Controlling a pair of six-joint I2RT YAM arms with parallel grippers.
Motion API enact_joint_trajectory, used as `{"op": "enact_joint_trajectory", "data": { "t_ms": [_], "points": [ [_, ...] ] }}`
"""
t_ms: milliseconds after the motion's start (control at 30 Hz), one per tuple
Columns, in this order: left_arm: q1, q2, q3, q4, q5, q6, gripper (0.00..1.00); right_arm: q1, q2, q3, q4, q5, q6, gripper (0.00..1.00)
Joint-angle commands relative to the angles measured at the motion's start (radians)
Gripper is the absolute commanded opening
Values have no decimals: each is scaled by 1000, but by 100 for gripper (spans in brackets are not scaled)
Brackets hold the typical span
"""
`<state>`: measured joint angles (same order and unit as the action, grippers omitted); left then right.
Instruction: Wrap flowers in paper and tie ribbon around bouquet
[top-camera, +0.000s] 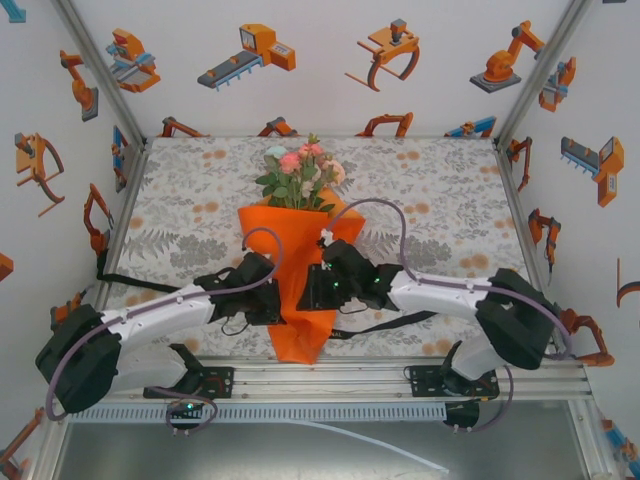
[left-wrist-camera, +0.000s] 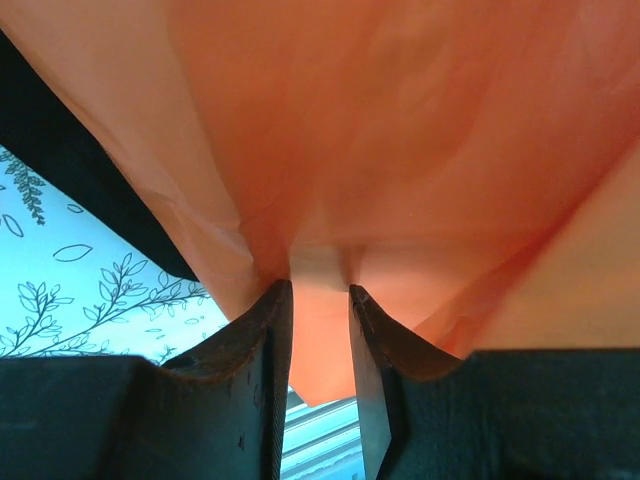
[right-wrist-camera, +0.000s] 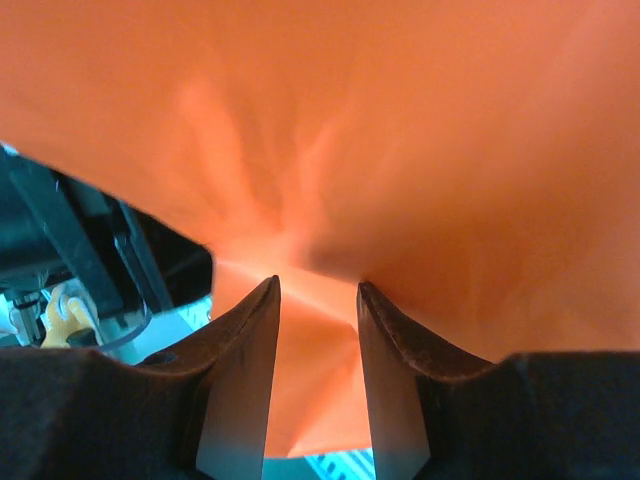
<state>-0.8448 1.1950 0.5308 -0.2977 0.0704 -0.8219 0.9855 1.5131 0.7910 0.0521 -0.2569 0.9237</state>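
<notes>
Biggest worry here imo: the bouquet (top-camera: 300, 245) is keeping its cone shape with neither gripper clamped on it. The ribbon (top-camera: 385, 322) isn't tied. It lies flat on the tablecloth (top-camera: 450, 200), trailing out to either side of the cone's lower half, and where it crosses is hidden by the arms. Both arms are busy with the wrap, so if one moves away to fetch a ribbon end, the stiff orange paper (left-wrist-camera: 400, 120) could spring open and the flowers (top-camera: 300, 168) could slide or fan out of the wide end. The other risk is a pull that's too hard: the sheet is bunched right at the fingertips, so it could crease badly or tear there. Dragging the cone sideways could also pull it off the ribbon. As for the pincers, the left gripper (left-wrist-camera: 320, 288) has its jaws set narrow, with a gathered fold of paper just beyond the tips and creases converging there, but I read it as open, not pinching the paper. The right gripper (right-wrist-camera: 318, 283) looks the same from the other side of the cone, with a slightly wider gap and paper wrinkles radiating from its tips. The bouquet sits mid-table between them, blooms pointing away from the bases.
</notes>
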Motion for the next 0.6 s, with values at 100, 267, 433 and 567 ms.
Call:
{"op": "enact_joint_trajectory", "data": {
  "t_ms": [100,267,433,567],
  "points": [
    [1,-24,-31,45,-20,-34,33,19,69,26,134,-59,-26,39],
    [4,-256,4,-154,-183,3,39,19,102,37,93,-18,-67,41],
    [21,-465,20,-206,-138,-2,45,18,145,84,95,-34,-70,41],
    [56,-444,-31,-128,-41,-181,58,18,146,85,100,-24,-69,41]
  ]
}}
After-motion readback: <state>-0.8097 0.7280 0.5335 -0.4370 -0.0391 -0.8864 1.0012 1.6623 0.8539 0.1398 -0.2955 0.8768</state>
